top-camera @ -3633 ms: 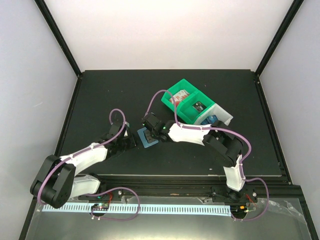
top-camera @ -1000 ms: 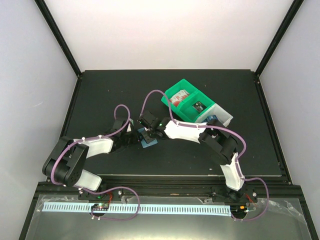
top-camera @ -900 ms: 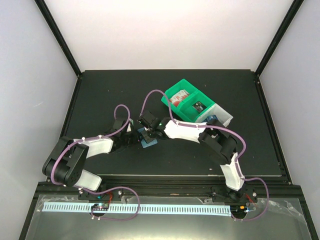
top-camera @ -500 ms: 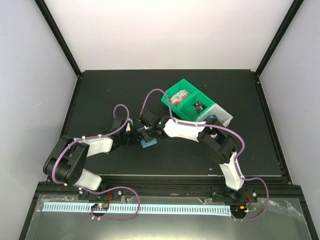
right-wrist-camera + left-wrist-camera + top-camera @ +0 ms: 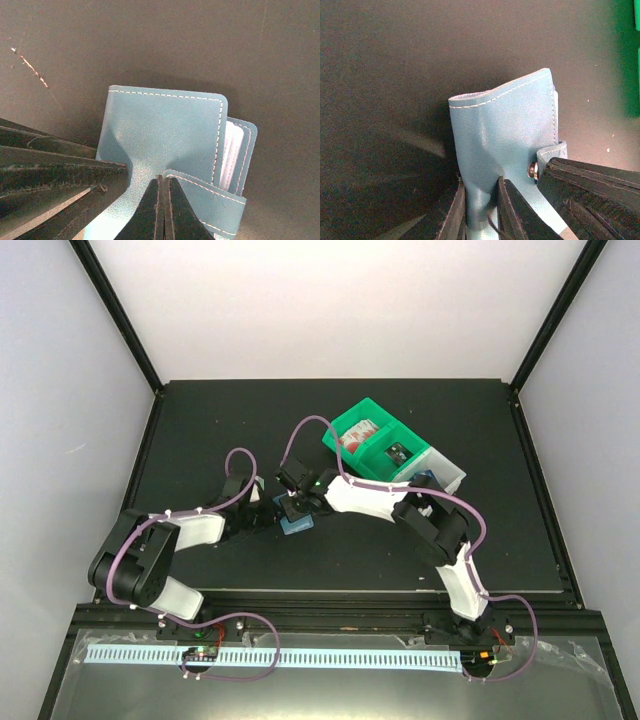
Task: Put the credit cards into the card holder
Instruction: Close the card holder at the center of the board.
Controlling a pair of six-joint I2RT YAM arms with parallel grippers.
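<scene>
- Step in hand, by the look of it: opening the folded card holder (image 5: pixel 505 150), which lies mid-desk (image 5: pixel 200 430) just left of the green bin (image 5: pixel 372 452). No credit card is carried.
- The left end effector (image 5: pixel 481 200) pinches a fold of the cover. The right end effector (image 5: pixel 163 184) is fully closed, tips at the snap tab (image 5: pixel 210 197); whether it holds the tab cannot be told.
- Next move likely calls for freeing the tab and spreading the covers.
- Since the earliest top view, the left arm has folded in, and both end effectors now crowd the holder.
</scene>
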